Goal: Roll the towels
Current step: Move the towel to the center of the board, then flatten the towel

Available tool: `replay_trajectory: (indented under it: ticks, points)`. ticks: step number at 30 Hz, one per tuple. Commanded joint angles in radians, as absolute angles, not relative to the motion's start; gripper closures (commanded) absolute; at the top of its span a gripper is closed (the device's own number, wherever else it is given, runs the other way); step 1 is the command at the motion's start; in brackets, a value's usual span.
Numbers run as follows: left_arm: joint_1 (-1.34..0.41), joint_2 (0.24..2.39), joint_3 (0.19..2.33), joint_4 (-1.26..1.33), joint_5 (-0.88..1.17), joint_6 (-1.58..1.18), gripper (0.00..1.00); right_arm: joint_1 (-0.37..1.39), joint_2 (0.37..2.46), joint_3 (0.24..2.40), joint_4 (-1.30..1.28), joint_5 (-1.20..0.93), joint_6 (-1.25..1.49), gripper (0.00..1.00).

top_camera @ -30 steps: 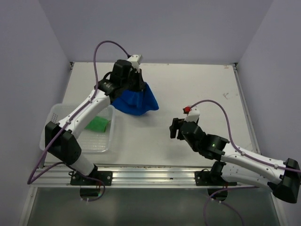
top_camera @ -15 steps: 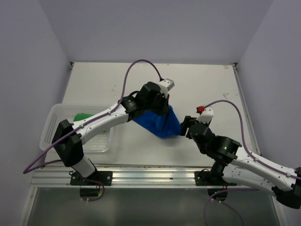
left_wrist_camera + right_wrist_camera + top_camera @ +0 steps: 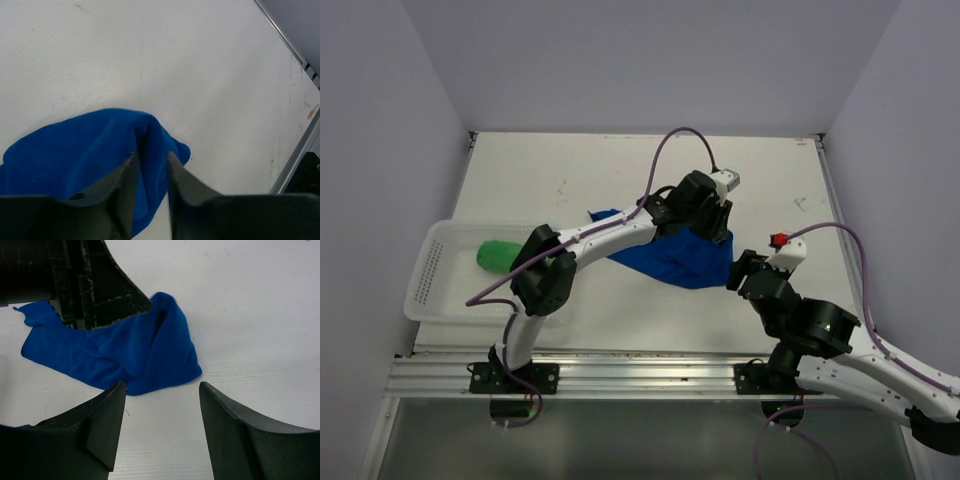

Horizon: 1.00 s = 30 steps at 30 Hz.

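Note:
The blue towel (image 3: 670,258) lies crumpled on the table's middle, stretched left to right. My left gripper (image 3: 718,232) hangs over its right end. In the left wrist view the jaws of this gripper (image 3: 151,155) stand a little apart, open, with a raised fold of the blue towel (image 3: 75,155) showing in the gap. My right gripper (image 3: 745,270) sits just right of the towel, high over the table. Seen from its own wrist, the right gripper (image 3: 161,386) is partly open and empty, the blue towel (image 3: 145,355) just ahead of it. The green towel (image 3: 495,255) lies bunched in the basket.
The white perforated basket (image 3: 425,280) stands at the near left of the table. My left arm reaches across from there to the middle. The table's metal edge rail (image 3: 295,160) runs close on the right, and purple walls enclose the table.
My left arm carried the blue towel from the back left to the middle right, laid it down, and its jaws parted. My right gripper shifted right and narrowed slightly.

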<state>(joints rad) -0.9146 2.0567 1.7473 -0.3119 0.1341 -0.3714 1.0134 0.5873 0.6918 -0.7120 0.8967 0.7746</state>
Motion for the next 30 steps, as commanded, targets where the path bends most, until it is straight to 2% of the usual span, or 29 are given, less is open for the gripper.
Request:
replay_trajectory:
  ticks: [1, 4, 5, 7, 11, 19, 27, 30]
  points:
    - [-0.930, 2.111, 1.812, -0.308, 0.161, -0.353, 0.58, 1.009, 0.580, 0.701, -0.756, 0.950, 0.821, 0.36]
    - [-0.930, 2.108, 1.786, -0.314, 0.124, -0.356, 0.47, 1.009, 0.580, 0.693, -0.756, 0.946, 0.836, 0.37]
    - [-0.928, 2.097, 1.770, -0.314, 0.109, -0.359, 0.40, 1.008, 0.583, 0.692, -0.749, 0.946, 0.838, 0.37]
    - [-0.925, 2.047, 1.720, -0.314, 0.063, -0.371, 0.34, 1.009, 0.594, 0.687, -0.738, 0.940, 0.838, 0.38]
    - [-0.870, 1.895, 1.556, -0.292, 0.005, -0.455, 0.30, 1.011, 0.624, 0.675, -0.706, 0.917, 0.841, 0.39]
    - [-0.707, 1.573, 1.159, -0.319, -0.179, -0.666, 0.29, 1.009, 0.649, 0.644, -0.649, 0.865, 0.839, 0.41]
    - [-0.614, 1.476, 0.951, -0.335, -0.259, -0.765, 0.33, 1.009, 0.670, 0.623, -0.614, 0.827, 0.827, 0.41]
    - [-0.592, 1.491, 0.940, -0.333, -0.281, -0.769, 0.34, 1.009, 0.672, 0.620, -0.611, 0.816, 0.818, 0.41]
